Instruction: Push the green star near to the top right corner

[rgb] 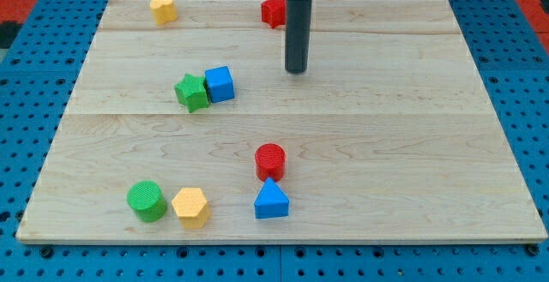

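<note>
The green star (192, 92) lies left of the board's middle, touching a blue cube (220, 84) on its right side. My tip (296, 69) rests on the board to the right of the blue cube and a little higher in the view, well apart from both blocks. The rod rises to the view's top, partly covering a red block (273, 11) near the top edge.
A yellow block (163, 9) sits near the top left. A red cylinder (270, 160) stands just above a blue triangle (271, 201) at lower middle. A green cylinder (147, 201) and a yellow hexagon (190, 207) sit at the lower left. The wooden board (412, 145) lies on a blue pegboard.
</note>
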`<state>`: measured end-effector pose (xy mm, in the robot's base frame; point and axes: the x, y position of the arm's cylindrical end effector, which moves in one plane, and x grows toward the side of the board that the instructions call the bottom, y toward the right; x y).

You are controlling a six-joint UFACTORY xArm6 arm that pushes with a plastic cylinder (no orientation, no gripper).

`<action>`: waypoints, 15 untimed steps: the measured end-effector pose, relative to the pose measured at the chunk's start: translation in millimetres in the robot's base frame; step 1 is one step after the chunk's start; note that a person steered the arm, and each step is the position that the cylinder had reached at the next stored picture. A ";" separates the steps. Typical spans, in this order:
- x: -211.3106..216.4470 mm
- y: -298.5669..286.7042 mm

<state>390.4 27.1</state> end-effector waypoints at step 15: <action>-115.4 184.0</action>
<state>275.0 211.2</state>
